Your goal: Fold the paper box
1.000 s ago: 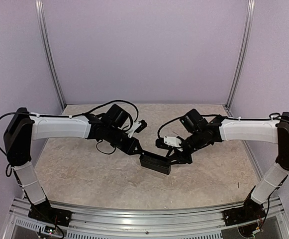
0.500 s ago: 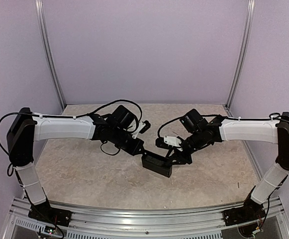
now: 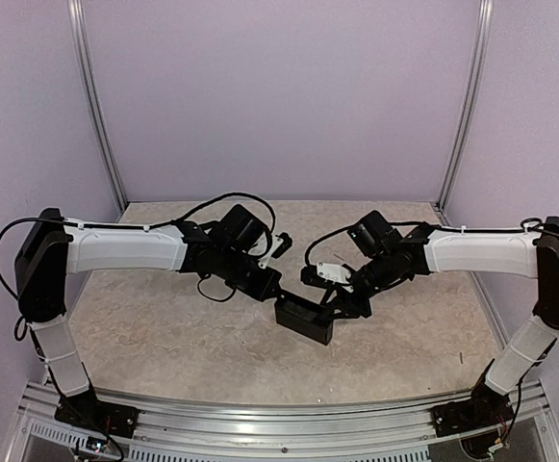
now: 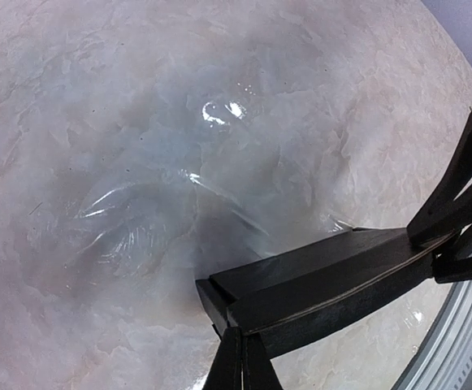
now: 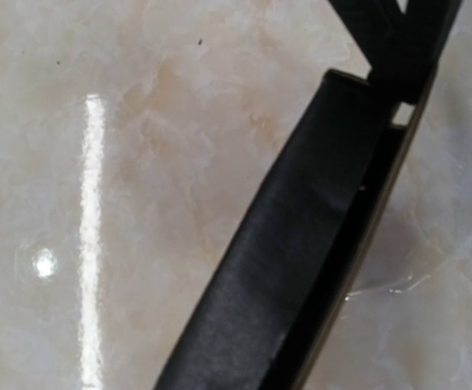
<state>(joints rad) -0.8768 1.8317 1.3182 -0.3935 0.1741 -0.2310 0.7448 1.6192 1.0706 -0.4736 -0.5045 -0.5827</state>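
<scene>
Box (image 3: 303, 320) above mid-bench, slim, lid seam not fully seated. Left fingers (image 4: 229, 366) pinched shut on left end, right fingers (image 4: 435, 221) clamped on right end. Brace right, press left end in slowly, keep base steady above bench (image 3: 164, 337), avoid crushing walls

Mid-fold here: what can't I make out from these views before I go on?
- Top view: the flaps and tabs of the paper box are too small, black against the left hand and right hand.
- Right wrist view: the right hand's grip; its fingers are cut off by the top edge, the box's lower end by the bottom edge.
- Left wrist view: the box's underside is hidden by its own walls; haze blurs the table.
</scene>
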